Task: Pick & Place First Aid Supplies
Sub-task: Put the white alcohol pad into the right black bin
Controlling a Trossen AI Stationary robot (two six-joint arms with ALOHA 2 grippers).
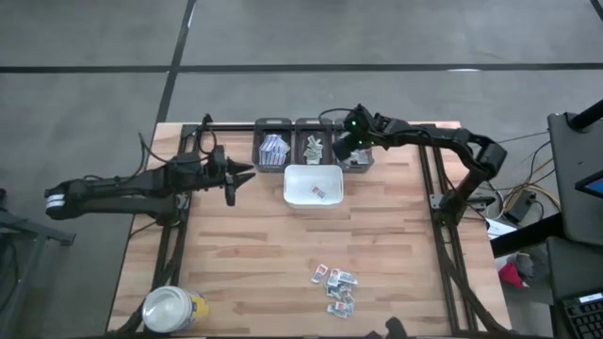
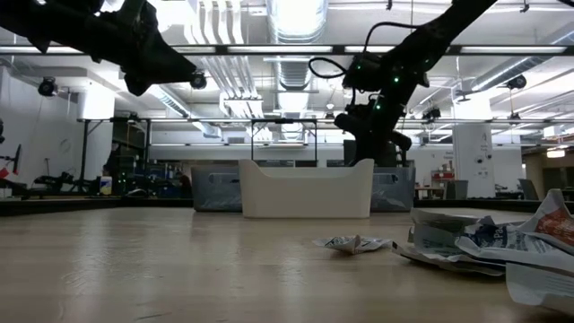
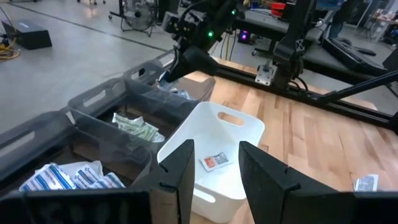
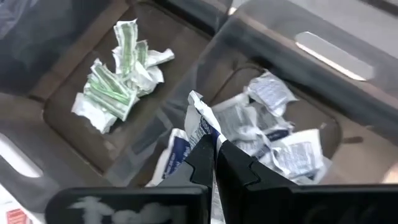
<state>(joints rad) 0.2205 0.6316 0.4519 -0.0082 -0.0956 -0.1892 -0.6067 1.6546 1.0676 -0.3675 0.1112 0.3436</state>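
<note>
Packet, small, white paper with blue print (image 4: 200, 127): pinched in right gripper (image 4: 214, 149) above right-hand grey bin (image 1: 359, 160), upper centre of high view. Loose white packets (image 1: 336, 283) lower centre on wooden worktop (image 1: 254, 254). Left gripper (image 1: 247, 172) open, left of white tray (image 1: 294, 193).

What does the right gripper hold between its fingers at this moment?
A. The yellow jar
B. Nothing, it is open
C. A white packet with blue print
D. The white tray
C: the right gripper is shut on a white packet with blue print, held above the grey bins, while the white tray and the yellow jar stand untouched on the table.
</note>
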